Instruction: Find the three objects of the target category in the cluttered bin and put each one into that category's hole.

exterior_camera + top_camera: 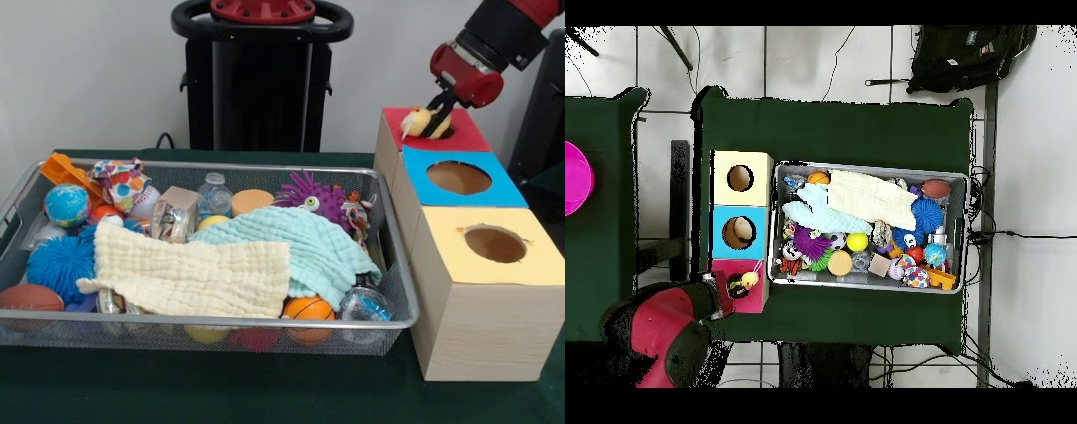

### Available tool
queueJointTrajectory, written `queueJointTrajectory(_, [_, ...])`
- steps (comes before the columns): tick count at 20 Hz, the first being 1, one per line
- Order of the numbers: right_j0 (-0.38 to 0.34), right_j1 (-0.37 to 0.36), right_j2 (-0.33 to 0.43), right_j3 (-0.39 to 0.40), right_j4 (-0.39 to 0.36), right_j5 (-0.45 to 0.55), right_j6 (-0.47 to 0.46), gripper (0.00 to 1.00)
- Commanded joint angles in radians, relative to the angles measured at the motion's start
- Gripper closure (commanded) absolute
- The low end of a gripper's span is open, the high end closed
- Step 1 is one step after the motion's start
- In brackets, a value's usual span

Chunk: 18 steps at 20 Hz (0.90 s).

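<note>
My gripper (435, 118) hangs over the red-topped box (470, 139) at the far end of the row of three boxes. It is shut on a small yellow plush toy (418, 122). The toy sits right at the red box's hole, which it and the fingers mostly hide. In the overhead view the toy (746, 283) shows on the red box (757, 298) with the gripper (735, 290) beside it. The wire mesh bin (221, 321) is full of toys, partly covered by a cream cloth (194, 274) and a mint cloth (305, 243).
A blue-topped box (505, 193) and a yellow-topped box (540, 261) stand in line with the red one, each with a round hole. In the bin lie a purple spiky toy (313, 193), a blue spiky ball (60, 263), a small basketball (309, 308), bottles and several balls.
</note>
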Motion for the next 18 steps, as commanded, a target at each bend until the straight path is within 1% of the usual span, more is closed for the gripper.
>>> queueJointTrajectory(1, [0.0, 0.16, -0.097, -0.224, 0.054, 0.187, 0.551, 1.0])
queueJointTrajectory(3, [0.008, 0.184, -0.106, -0.248, 0.048, 0.222, 0.6, 1.0])
queueJointTrajectory(4, [0.014, 0.199, -0.099, -0.257, 0.053, 0.226, 0.633, 1.0])
queueJointTrajectory(7, [0.015, 0.218, -0.079, -0.275, 0.057, 0.221, 0.671, 1.0])
queueJointTrajectory(9, [0.009, 0.211, -0.049, -0.272, 0.054, 0.202, 0.665, 1.0])
queueJointTrajectory(12, [-0.008, 0.186, -0.001, -0.258, 0.051, 0.172, 0.634, 1.0])
queueJointTrajectory(14, [-0.011, 0.183, 0.011, -0.259, 0.041, 0.179, 0.627, 1.0])
queueJointTrajectory(18, [-0.001, 0.212, 0.001, -0.283, 0.02, 0.219, 0.644, 1.0])
